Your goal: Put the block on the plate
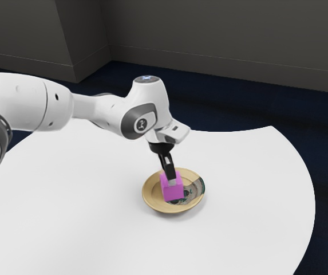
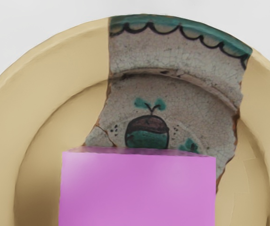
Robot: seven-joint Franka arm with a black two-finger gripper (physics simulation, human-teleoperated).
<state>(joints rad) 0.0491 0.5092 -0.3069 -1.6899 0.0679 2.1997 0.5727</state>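
1. Pincer (image 1: 172, 181): down at the block; far side hidden, so can't tell if it's spread or pinching.
2. Pink block (image 1: 174, 193): inside the plate's outline.
3. Plate (image 1: 151, 199): tan, patterned patch (image 1: 197, 188) toward exterior view's right, on white table (image 1: 255, 189).

See a white arm (image 1: 40, 103) at the exterior view's left, its hand (image 1: 173, 132) above a pink block (image 1: 173, 192). See the block within the rim of a tan plate (image 1: 151, 197), but cannot tell whether it touches the plate. Notice a grey, dark-marked patch (image 1: 194, 192) on the plate, beside the block. Find the plate on a white counter (image 1: 249, 189), well apart from the curved edge at the exterior view's right. Make out dark blue floor (image 1: 226, 112) beyond the counter's far edge, then a grey wall (image 1: 221, 28).
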